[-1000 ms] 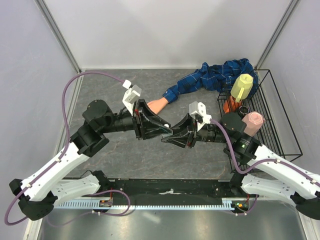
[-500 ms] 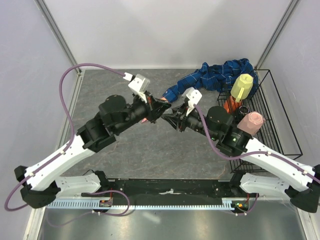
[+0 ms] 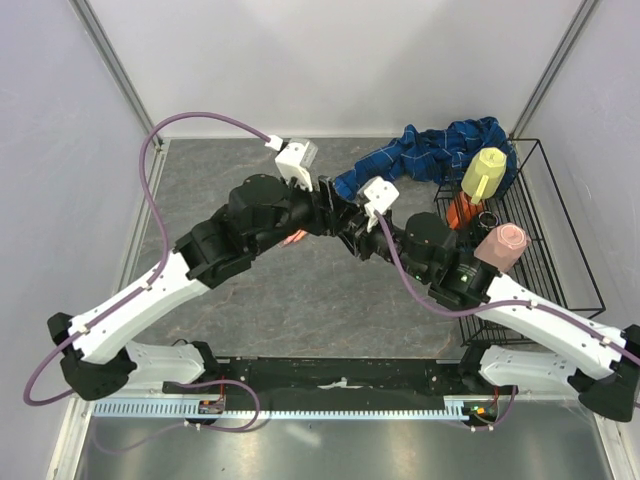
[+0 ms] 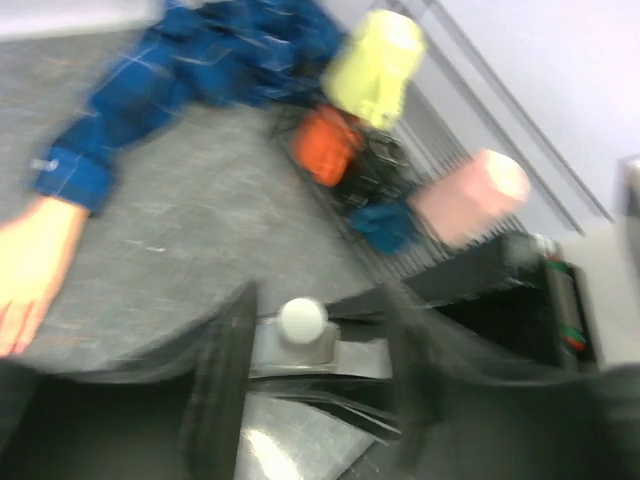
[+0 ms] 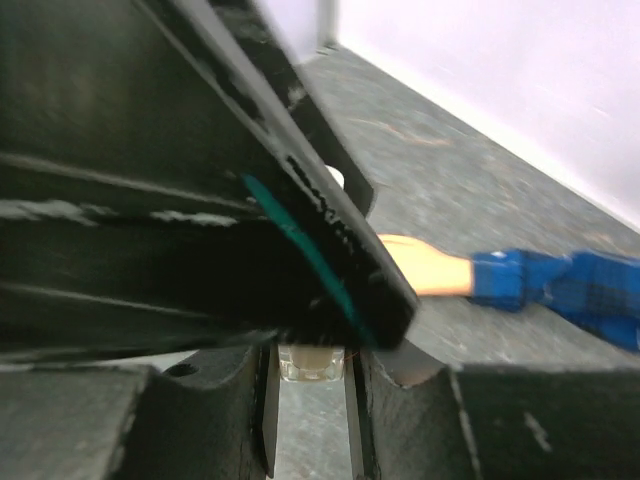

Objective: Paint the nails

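Your overhead view is sharp and evenly lit, with soft shadows on the worktop (image 3: 320, 320). Both wrist views are motion-blurred; the right is darker.

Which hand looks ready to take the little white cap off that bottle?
Probably the left hand: its open fingers flank the white cap, while the right hand is shut on the bottle.

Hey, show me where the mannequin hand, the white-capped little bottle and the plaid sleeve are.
mannequin hand (image 5: 425, 272): right wrist view, on the peach skin just before the cuff.
white-capped bottle (image 4: 302, 318): left wrist view, on its round white cap.
plaid sleeve (image 3: 385, 162): top view, on the blue forearm fabric.
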Motion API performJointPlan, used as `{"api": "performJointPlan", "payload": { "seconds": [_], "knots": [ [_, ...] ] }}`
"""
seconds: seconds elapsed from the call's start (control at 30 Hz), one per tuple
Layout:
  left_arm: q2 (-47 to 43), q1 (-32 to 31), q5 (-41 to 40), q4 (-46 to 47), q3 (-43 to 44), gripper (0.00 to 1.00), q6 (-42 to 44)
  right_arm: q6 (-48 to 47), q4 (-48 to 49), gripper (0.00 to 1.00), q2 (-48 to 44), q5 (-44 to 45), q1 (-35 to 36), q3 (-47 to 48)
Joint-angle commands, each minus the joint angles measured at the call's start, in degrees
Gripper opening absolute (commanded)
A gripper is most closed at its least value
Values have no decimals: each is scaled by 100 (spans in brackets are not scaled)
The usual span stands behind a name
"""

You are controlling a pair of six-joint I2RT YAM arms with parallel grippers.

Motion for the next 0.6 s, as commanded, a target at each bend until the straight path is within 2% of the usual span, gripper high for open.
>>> {"api": "performJointPlan", "payload": {
  "seconds": [0.0, 0.07, 0.23, 0.4, 0.5, 0.57],
  "knots": [
    [-771, 243, 1694, 362, -102, 85, -295, -72, 137, 0, -493, -1136, 48, -148],
    [-965, 349, 2151, 415, -235, 90, -321, -36, 137, 0, -704, -1365, 22, -280],
    [-1720, 710, 2872, 512, -753, 90, -128, 473, -21, 0, -1109, -1919, -14, -421],
    [-2214, 868, 3750, 1082, -1368, 84, 145, 710, -4, 0, -1241, -2692, -75, -360],
    [-2276, 868, 4566, 1521, -1588, 79, 110, 895, 84, 0, -1128, -3377, -110, -254],
    [-2276, 877, 4867, 1952, -1703, 77, 4, 1106, 293, 0, -1048, -4158, -154, -193]
  ]
}}
